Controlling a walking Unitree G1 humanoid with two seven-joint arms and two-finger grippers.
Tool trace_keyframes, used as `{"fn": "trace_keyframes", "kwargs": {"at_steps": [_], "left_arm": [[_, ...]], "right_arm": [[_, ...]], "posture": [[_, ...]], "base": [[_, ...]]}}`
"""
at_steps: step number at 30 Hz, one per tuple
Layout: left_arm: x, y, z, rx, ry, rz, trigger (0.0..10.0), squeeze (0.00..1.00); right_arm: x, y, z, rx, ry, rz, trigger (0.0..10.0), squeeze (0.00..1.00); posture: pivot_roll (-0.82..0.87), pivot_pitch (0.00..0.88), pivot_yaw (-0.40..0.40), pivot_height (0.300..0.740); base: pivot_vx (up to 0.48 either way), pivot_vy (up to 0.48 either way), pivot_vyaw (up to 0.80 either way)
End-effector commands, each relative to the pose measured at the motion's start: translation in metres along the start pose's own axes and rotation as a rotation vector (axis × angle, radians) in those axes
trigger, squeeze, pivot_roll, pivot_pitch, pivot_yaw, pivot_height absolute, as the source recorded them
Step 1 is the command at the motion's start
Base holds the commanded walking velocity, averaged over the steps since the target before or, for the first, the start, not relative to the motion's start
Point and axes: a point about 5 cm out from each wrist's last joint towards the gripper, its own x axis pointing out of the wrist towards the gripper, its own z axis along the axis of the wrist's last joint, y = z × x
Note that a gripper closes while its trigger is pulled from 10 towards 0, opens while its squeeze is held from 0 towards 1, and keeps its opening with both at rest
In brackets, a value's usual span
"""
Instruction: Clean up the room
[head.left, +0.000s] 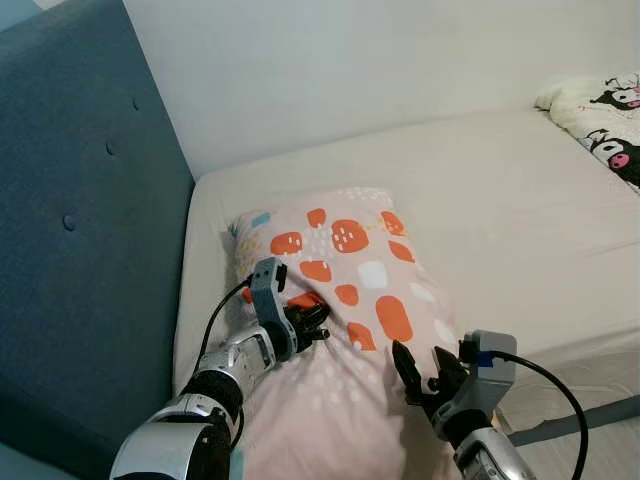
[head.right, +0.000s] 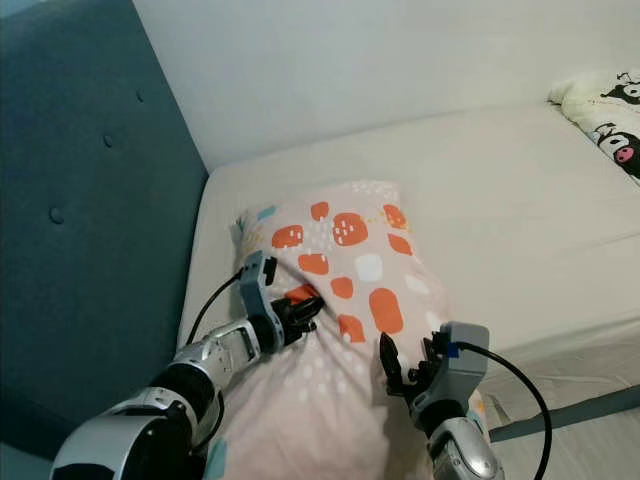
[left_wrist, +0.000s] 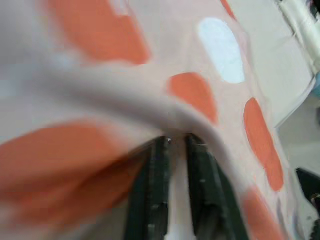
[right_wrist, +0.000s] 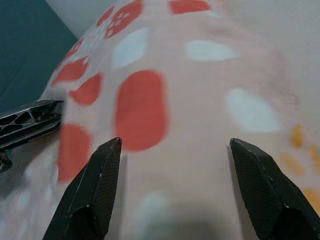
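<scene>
1. Here, on the bed (head.left: 520, 200), wide bare mattress open on the robot's right and toward the wall (head.left: 350, 70); tight on the left, where the blue padded headboard (head.left: 80, 250) rises beside the mattress edge.
2. Near front edge of the mattress just below the right arm, with a strip of floor (head.left: 600, 440) showing at the lower right corner.
3. Lying near the headboard end of the bed: a pale pink pillow (head.left: 350, 260) with orange and white blotches, long axis running from the robot's side away toward the wall, far short end close to the headboard corner, near end reaching the front edge between the two arms.
4. Left pincer (head.left: 312, 322) pressed into the pillow's left side, its two black fingers (left_wrist: 155, 200) drawn nearly together with a fold of the pink cover pinched between them.
5. Right pincer (head.left: 420, 372) just beside the pillow's near right corner, fingers (right_wrist: 95, 190) spread wide apart, with the patterned cover showing between them and nothing gripped.
6. Farther along the bed at the right, well apart from the pillow: a bunched white blanket (head.left: 600, 120) printed with black and pink cartoon figures.
7. Plain cream sheet, lightly creased; plain white wall behind.
</scene>
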Motion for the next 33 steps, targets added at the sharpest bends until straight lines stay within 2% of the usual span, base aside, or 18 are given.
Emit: {"fn": "trace_keyframes", "kwargs": {"at_steps": [1,3,4,6,8,9,15,16,17,19,21,23,25,26,27,28,33], "left_arm": [[-0.009,0.015,-0.008,0.041,0.044,0.074,10.0,1.00],[-0.009,0.015,-0.008,0.041,0.044,0.074,10.0,1.00],[-0.015,0.026,-0.009,0.084,0.054,0.133,10.0,1.00],[-0.015,0.026,-0.009,0.084,0.054,0.133,10.0,1.00],[-0.028,0.044,-0.005,0.127,0.044,0.212,10.0,1.00],[-0.032,0.050,0.001,0.125,0.027,0.233,10.0,1.00],[-0.041,0.061,0.014,0.117,-0.027,0.287,10.0,1.00],[-0.044,0.065,0.020,0.089,-0.055,0.303,10.0,0.95],[-0.048,0.069,0.023,0.053,-0.067,0.309,10.0,0.00],[-0.050,0.071,0.024,0.028,-0.072,0.309,10.0,0.00],[-0.057,0.079,0.017,0.002,-0.036,0.321,10.0,0.00],[-0.057,0.079,0.017,0.002,-0.036,0.321,10.0,0.00],[-0.063,0.084,0.008,-0.054,-0.018,0.331,10.0,0.00],[-0.065,0.086,0.004,-0.080,-0.022,0.345,10.0,0.74],[-0.066,0.087,0.001,-0.107,-0.032,0.360,10.0,1.00],[-0.068,0.089,-0.001,-0.137,-0.043,0.372,10.0,1.00],[-0.072,0.093,-0.011,-0.177,-0.042,0.410,10.0,1.00]], "right_arm": [[-0.005,-0.002,-0.010,0.013,0.037,-0.010,10.0,0.00],[-0.005,-0.002,-0.010,0.013,0.037,-0.010,10.0,0.00],[-0.005,-0.002,-0.011,0.012,0.038,-0.011,10.0,0.00],[-0.005,-0.002,-0.011,0.012,0.038,-0.011,10.0,0.00],[-0.006,-0.002,-0.011,0.014,0.037,-0.016,10.0,0.00],[-0.007,-0.002,-0.010,0.015,0.037,-0.017,10.0,0.00],[-0.008,-0.002,-0.011,0.020,0.035,-0.019,10.0,0.00],[-0.008,-0.002,-0.011,0.022,0.034,-0.019,10.0,0.00],[-0.008,-0.001,-0.011,0.025,0.035,-0.018,10.0,0.00],[-0.009,-0.001,-0.011,0.026,0.036,-0.016,10.0,0.00],[-0.010,0.000,-0.011,0.028,0.038,-0.014,10.0,0.00],[-0.010,0.000,-0.011,0.028,0.038,-0.014,10.0,0.00],[-0.011,0.000,-0.011,0.030,0.039,-0.014,10.0,0.00],[-0.012,0.000,-0.011,0.030,0.039,-0.014,10.0,0.00],[-0.013,0.000,-0.011,0.030,0.038,-0.015,10.0,0.00],[-0.013,0.000,-0.010,0.030,0.038,-0.016,10.0,0.00],[-0.013,0.001,-0.008,0.031,0.032,-0.015,10.0,0.00]], "posture": [[0.00,0.378,0.139,0.594],[0.00,0.378,0.139,0.594],[-0.01,0.380,0.143,0.594],[-0.01,0.380,0.143,0.594],[-0.01,0.382,0.146,0.594],[0.00,0.383,0.146,0.594],[-0.01,0.385,0.146,0.594],[-0.01,0.388,0.146,0.594],[-0.01,0.391,0.146,0.594],[-0.01,0.391,0.146,0.594],[-0.02,0.392,0.148,0.594],[-0.02,0.392,0.148,0.594],[-0.03,0.394,0.147,0.594],[-0.04,0.394,0.147,0.594],[-0.04,0.393,0.147,0.594],[-0.04,0.393,0.148,0.594],[-0.06,0.394,0.150,0.594]], "base": [[0.000,0.000,0.00],[0.000,0.000,0.00],[0.000,0.000,0.00],[0.000,0.000,0.00],[0.000,0.000,0.00],[0.000,0.000,0.00],[0.000,0.000,0.00],[0.000,0.000,0.00],[0.000,0.000,0.00],[0.000,0.000,0.00],[0.000,0.000,0.00],[0.000,0.000,0.00],[0.000,0.000,0.00],[0.000,0.000,0.00],[0.000,0.000,0.00],[0.000,0.000,0.00],[0.000,0.000,0.00]]}}
